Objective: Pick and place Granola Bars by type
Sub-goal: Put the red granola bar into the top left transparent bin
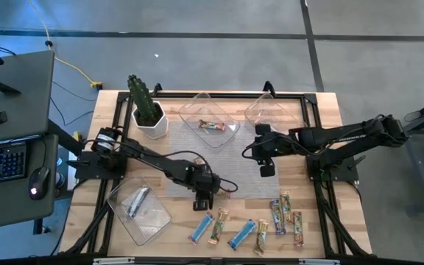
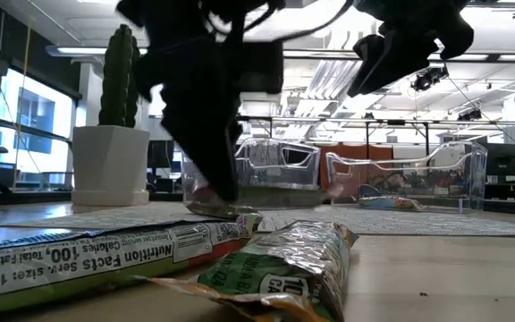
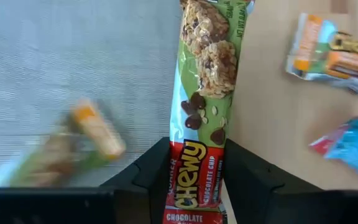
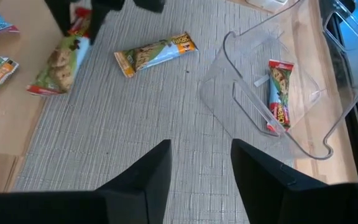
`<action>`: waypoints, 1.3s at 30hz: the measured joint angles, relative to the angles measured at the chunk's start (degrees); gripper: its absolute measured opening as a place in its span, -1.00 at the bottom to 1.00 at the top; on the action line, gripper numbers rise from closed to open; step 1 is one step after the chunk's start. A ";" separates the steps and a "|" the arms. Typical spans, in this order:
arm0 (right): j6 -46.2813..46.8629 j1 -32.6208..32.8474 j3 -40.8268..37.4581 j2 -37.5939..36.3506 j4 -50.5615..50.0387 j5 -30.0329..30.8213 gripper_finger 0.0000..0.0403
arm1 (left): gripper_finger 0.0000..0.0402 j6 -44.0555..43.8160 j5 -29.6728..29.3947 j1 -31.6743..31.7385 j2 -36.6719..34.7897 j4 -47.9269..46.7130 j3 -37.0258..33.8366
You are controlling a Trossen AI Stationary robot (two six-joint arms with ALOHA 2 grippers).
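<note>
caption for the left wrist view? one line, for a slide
Left pincer straddling a Chewy chocolate chip granola bar at the edge of the grey mat, other bars nearby.

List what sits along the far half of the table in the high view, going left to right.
Cactus in its white pot → clear tray holding one red-wrapped bar → second clear tray → right hand, raised over the mat.

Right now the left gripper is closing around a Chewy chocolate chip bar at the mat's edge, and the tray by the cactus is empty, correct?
Not quite. The left gripper is indeed around the Chewy chocolate chip bar at the mat's edge, but the tray by the cactus is not empty: it already holds one red-ended bar, seen in the high and right wrist views.
</note>
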 joint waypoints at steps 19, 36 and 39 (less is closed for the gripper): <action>5.12 0.00 -0.02 -0.02 -6.80 -0.79 -0.29 | -0.36 12.34 -33.14 18.95 -0.11 -39.44 27.91; 3.19 0.00 -0.02 -0.02 -6.24 -1.94 -0.30 | -0.36 35.99 -9.25 36.86 11.98 -30.73 27.87; 1.18 0.00 -0.02 -0.02 -5.83 -1.34 -0.30 | -0.36 35.74 -7.47 36.77 13.60 -30.02 27.93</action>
